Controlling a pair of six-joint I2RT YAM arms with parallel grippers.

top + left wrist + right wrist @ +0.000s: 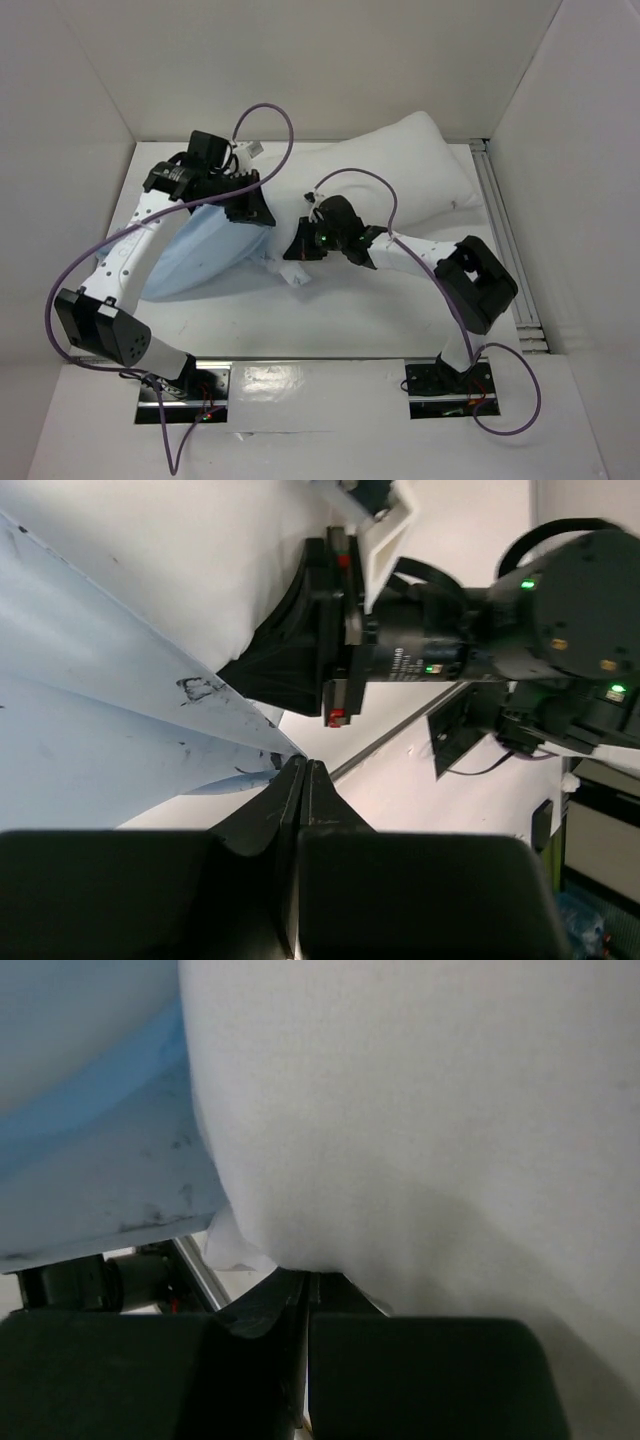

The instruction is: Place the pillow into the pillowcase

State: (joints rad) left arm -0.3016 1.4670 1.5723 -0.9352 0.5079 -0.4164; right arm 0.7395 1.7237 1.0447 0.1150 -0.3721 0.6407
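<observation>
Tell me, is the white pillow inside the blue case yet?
Mostly out: the pillow lies bare beside the pillowcase. Whether one end has entered the opening, I cannot tell.

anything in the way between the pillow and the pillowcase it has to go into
Nothing visible stands between them. One end of the pillow lies right against the pillowcase. Only the hands are there: the left hand shut on the pillowcase, the right hand shut on the pillow. Whether the case's mouth is open cannot be told.

White table (340,325) with pillow (405,170), pillowcase (195,255)
</observation>
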